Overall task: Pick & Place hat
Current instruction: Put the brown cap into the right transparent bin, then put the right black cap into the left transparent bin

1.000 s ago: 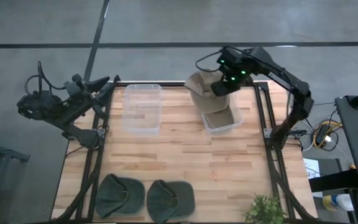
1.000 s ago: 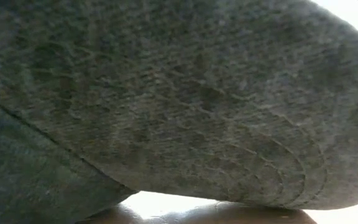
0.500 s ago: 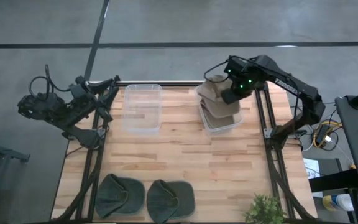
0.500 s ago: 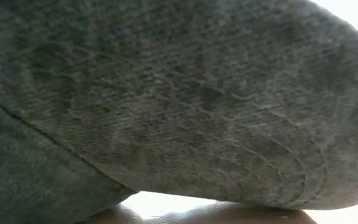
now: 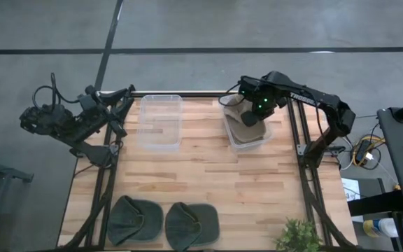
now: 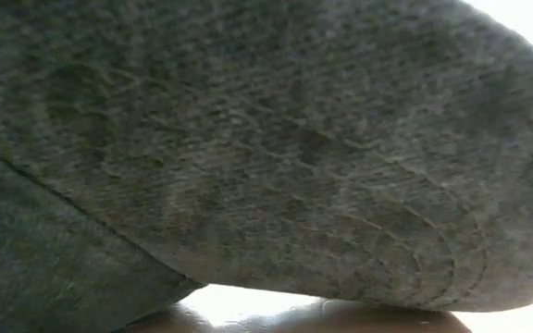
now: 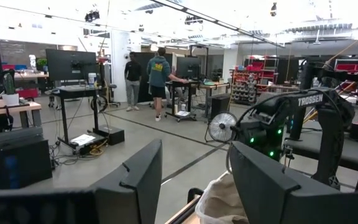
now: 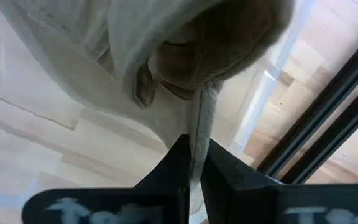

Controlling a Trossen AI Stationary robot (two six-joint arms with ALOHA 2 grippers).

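A beige hat (image 5: 235, 110) hangs from my right gripper (image 5: 248, 117) over the far part of the right clear bin (image 5: 263, 136); the right wrist view shows its crown (image 8: 229, 37) bunched above the shut fingers. Two green hats (image 5: 135, 218) (image 5: 192, 224) lie flat by the table's near edge. One green hat (image 6: 248, 148) fills the low view. My left gripper (image 7: 194, 180) is open, held off the table's far left corner. My right gripper pinches a narrow folded strip of the beige hat's edge (image 8: 201, 118) between its two fingers (image 8: 178, 163). It comes from above, pointing almost straight down. The hat hangs bunched below the gripper, reaching into the right bin; whether it rests on the bin's floor I cannot tell.
A second clear bin (image 5: 161, 122) stands at the far left of the table. A small green plant (image 5: 298, 235) sits at the near right corner. Bare wood (image 5: 208, 175) lies between the bins and the green hats. People stand in the room beyond, in the left wrist view.
My right gripper has moved down and toward the table's near edge, still shut on the beige hat. The hat, held high over the bin's far edge a second ago, now hangs lower, into the right bin.
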